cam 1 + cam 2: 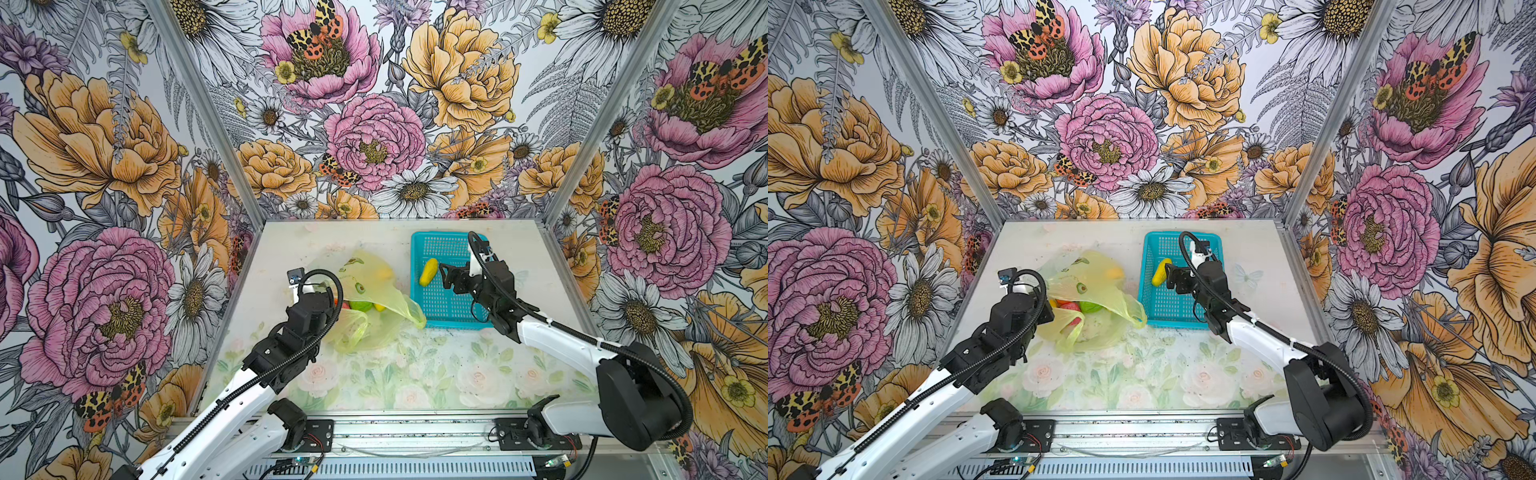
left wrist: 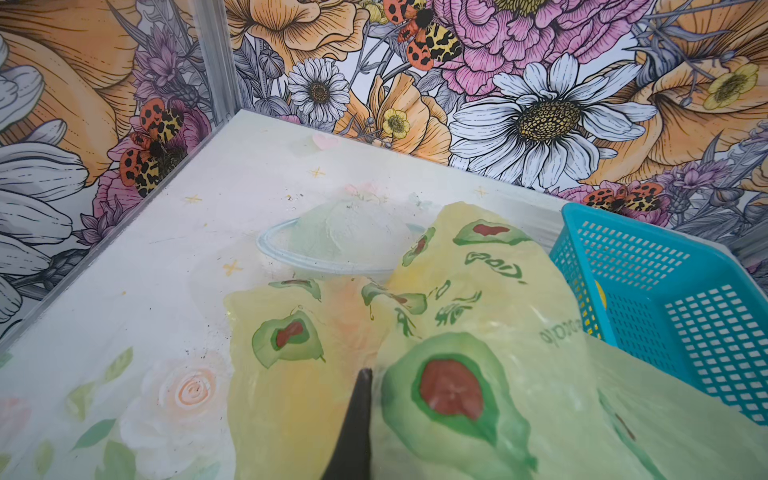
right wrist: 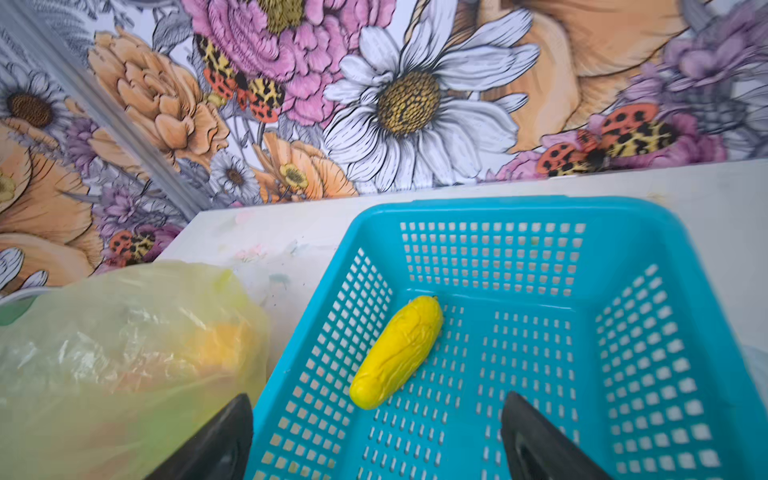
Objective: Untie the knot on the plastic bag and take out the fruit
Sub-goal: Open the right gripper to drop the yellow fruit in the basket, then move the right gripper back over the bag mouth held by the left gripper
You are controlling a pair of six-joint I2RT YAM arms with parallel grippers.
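left end effector [image 2: 362, 399]: closed on bag [image 1: 374, 282] film
right end effector [image 3: 374, 397]: wide open, empty, above basket [image 1: 440, 307]
basket: near far edge, yellow fruit [image 1: 428, 272] inside
bag: beside basket, fruit [image 1: 360, 305] inside

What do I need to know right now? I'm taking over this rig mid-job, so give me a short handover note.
Left claw: shut, apparently pinching the film of the plastic bag.
Right claw: open, empty, over the teal basket.
Done: the bag is untied and open; one yellow fruit lies in the basket.
To do: a green fruit and other pieces sit at the bag's mouth, and more shows through the film. Take them out.
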